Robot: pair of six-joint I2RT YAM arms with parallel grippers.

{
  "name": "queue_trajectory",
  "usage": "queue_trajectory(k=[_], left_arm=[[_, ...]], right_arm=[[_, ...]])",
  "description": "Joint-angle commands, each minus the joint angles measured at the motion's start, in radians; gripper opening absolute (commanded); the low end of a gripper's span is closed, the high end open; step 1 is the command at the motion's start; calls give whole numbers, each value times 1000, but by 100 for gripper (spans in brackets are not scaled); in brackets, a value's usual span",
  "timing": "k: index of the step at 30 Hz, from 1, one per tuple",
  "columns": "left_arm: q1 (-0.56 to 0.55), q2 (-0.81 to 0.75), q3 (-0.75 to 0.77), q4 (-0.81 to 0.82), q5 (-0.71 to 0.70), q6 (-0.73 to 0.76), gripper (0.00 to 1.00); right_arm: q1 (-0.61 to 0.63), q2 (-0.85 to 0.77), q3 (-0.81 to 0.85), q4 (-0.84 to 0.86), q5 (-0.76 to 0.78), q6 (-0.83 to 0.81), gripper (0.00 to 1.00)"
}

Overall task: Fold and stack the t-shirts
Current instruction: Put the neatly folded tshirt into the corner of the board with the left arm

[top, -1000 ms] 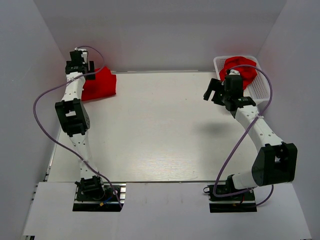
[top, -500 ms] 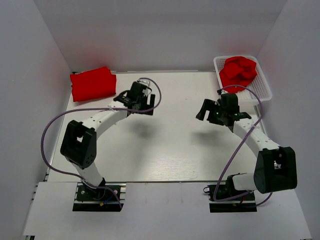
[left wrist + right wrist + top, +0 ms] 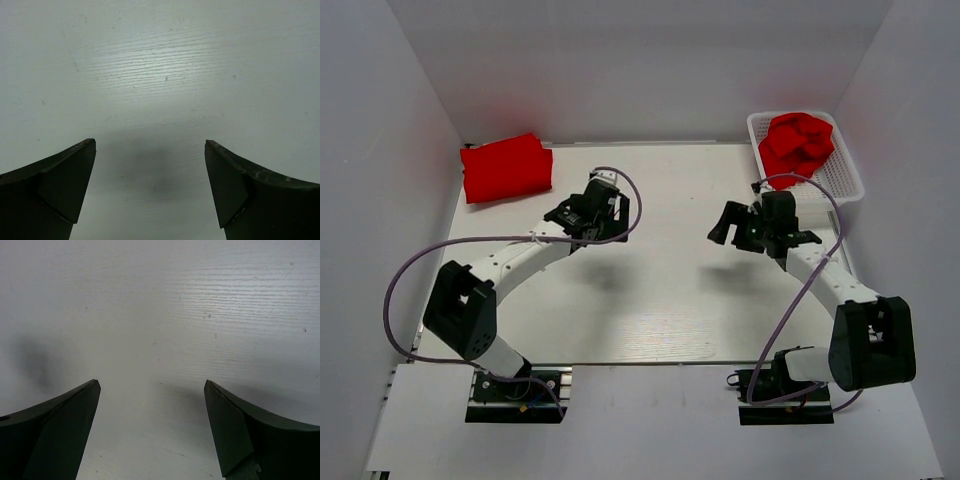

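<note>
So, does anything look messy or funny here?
Nothing is spilled or broken. The only messy bit is the crumpled red t-shirts heaped in the white basket; the folded red cloth lies neat at the far left.

1 bright red folded t-shirt flat at upper left, crumpled red t-shirts heaped at upper right
</note>
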Motion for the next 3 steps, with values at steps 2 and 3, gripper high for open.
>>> queue_trajectory(k=[2, 3], left_arm=[[-15, -49, -25, 23, -48, -3, 100], [-15, -49, -25, 11, -57, -3, 100]], right_arm=[[3, -27, -18, 73, -24, -3, 90], [3, -26, -15, 78, -27, 0, 90]])
